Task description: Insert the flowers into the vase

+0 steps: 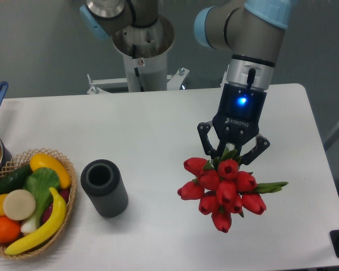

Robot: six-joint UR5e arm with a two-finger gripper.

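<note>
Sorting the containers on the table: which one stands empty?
The vase, the dark ribbed cylinder; the wicker basket beside it is full of fruit and vegetables.

Arm (243, 25): grey tube links, light-blue caps on the joints, silver metal ring at the wrist with a short black cable stub running down it. Claw (233, 155) at 6 o'clock of the wrist: black body, white ROBOTIQ lettering, blue LED lit above it, two black linkage fingers (205, 138) with visible pivot pins. Base column (141, 56) at 11 o'clock: pale grey, bolted on a white bracket.
</note>
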